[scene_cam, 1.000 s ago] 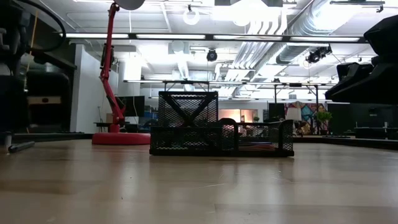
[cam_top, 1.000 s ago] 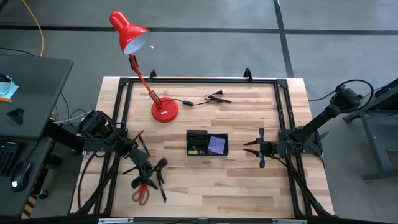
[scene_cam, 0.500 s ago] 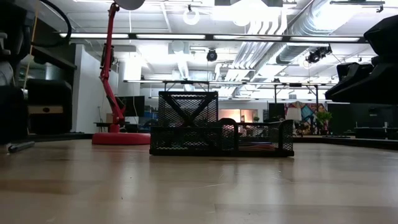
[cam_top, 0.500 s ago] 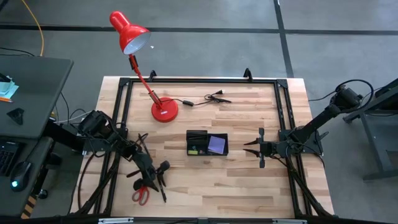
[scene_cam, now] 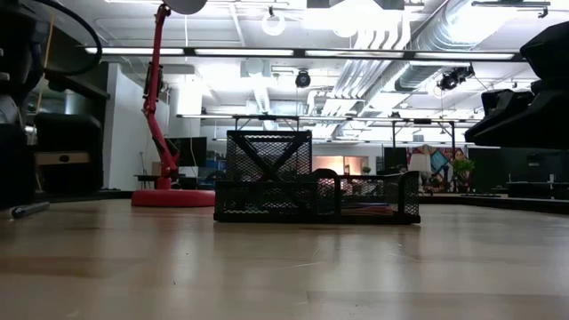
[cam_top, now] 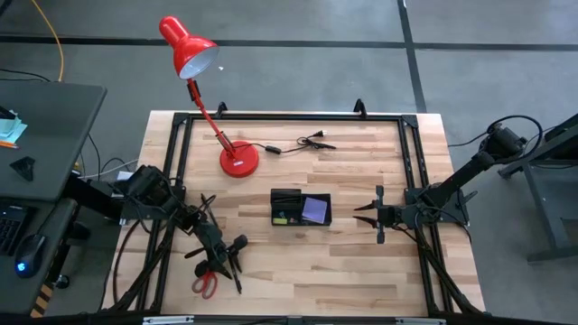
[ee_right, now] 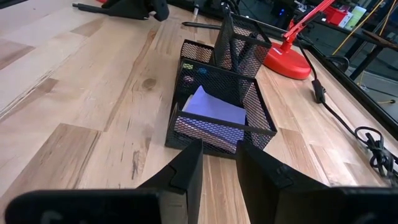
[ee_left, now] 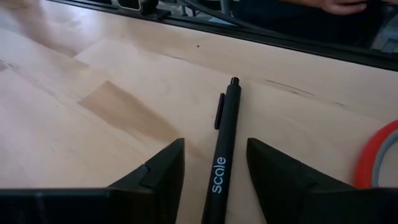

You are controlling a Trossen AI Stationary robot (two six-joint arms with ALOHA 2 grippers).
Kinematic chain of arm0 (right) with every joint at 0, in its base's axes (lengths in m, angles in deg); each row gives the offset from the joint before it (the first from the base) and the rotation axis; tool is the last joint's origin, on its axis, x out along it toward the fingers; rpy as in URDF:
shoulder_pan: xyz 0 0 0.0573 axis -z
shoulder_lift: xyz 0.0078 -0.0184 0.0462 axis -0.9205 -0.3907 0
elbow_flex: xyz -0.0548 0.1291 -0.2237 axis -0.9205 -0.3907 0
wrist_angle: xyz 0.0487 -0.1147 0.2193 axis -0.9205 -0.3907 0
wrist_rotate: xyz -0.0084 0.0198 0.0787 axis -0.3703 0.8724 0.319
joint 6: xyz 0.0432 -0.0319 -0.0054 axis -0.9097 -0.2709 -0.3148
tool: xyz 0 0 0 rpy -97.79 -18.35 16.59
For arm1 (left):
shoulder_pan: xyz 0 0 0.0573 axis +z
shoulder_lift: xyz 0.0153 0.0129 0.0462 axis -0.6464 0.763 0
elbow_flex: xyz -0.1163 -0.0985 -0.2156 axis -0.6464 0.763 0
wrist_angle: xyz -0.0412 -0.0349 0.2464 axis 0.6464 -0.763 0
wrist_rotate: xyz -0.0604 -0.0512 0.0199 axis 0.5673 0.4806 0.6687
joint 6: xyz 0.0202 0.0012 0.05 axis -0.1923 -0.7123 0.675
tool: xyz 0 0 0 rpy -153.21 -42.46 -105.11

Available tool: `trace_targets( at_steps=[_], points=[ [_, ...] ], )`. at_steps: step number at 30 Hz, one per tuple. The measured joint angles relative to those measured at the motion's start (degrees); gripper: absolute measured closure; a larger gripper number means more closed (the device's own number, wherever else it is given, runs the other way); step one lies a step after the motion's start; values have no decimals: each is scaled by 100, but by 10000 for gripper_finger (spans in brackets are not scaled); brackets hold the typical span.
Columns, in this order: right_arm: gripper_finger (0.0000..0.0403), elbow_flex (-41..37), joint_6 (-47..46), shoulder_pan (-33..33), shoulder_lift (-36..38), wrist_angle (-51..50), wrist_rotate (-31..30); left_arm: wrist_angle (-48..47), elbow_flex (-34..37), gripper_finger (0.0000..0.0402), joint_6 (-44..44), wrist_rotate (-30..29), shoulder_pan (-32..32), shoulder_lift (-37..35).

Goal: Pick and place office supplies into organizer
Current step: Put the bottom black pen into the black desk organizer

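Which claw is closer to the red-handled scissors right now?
Left. The left claw hangs just above the scissors at the table's near-left edge, fingers straddling a black pen. The right claw waits across the table, beyond the organizer.

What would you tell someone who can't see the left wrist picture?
A black pen lies flat on the wooden table, between the two dark fingers of the left tool, which are spread on either side of it. A red scissors handle curves in at the edge.

Left gripper (cam_top: 224,255) low at the table's near-left, fingers apart — right gripper (cam_top: 366,215) idle mid-right, fingers narrowly parted
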Motion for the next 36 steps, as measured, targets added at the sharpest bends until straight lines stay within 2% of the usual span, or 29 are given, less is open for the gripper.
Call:
trace_targets(
  at_steps=[8, 12, 15, 21, 24, 26, 30, 36],
  points=[
    [315, 0, 4, 1, 0, 0, 0, 6, 1, 339, 69, -27, -11, 15],
    [315, 0, 7, 1, 0, 0, 0, 61, 1, 383, -14, -314, -11, 20],
    [315, 0, 0, 1, 0, 1, 0, 173, 4, 385, -68, -511, -2, 30],
    [315, 0, 6, 0, 0, 1, 0, 461, -193, 354, -42, -633, 12, 44],
    [315, 0, 1, 1, 0, 0, 0, 466, -392, 369, -235, -797, -2, 41],
    [315, 0, 5, -1, 0, 1, 0, 484, -525, 386, -642, -1165, 4, 33],
    [315, 0, 7, 1, 0, 0, 0, 504, -864, 381, -1386, -1913, 10, 31],
    [315, 0, -1, 1, 0, 0, 0, 499, -1115, 375, -1397, -1953, 2, 31]
  ],
)
